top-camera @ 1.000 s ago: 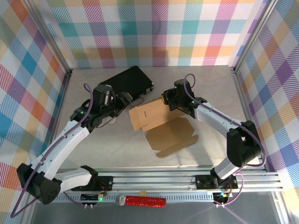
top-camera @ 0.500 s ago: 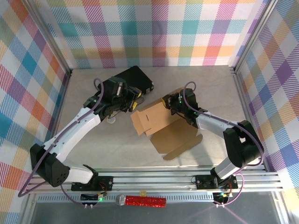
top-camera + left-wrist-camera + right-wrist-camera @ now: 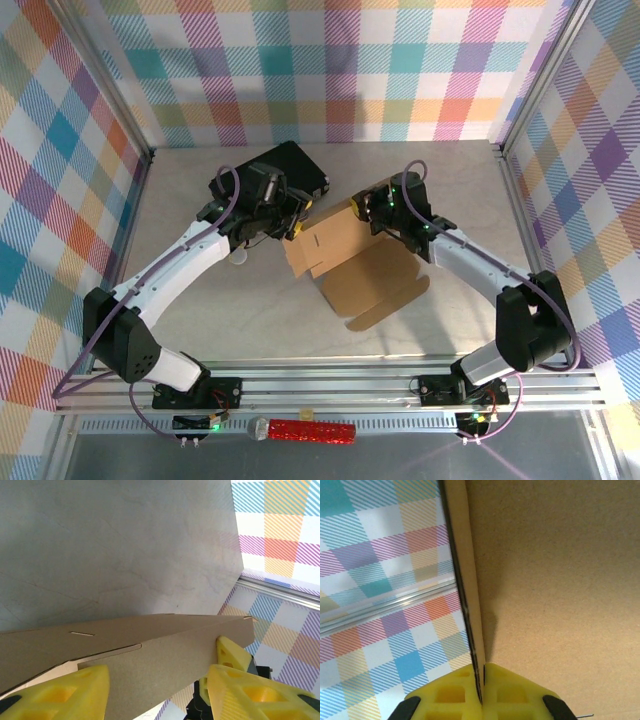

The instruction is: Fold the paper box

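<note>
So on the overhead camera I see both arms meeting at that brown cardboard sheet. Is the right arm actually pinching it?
Observer: Yes. Its wrist camera shows the right end effector shut on a thin edge of the cardboard box.
Visitor: And the left arm?
Observer: Its wrist camera shows the left end effector with its jaws apart and a panel of the box between them. I can't tell whether they squeeze it.
</note>
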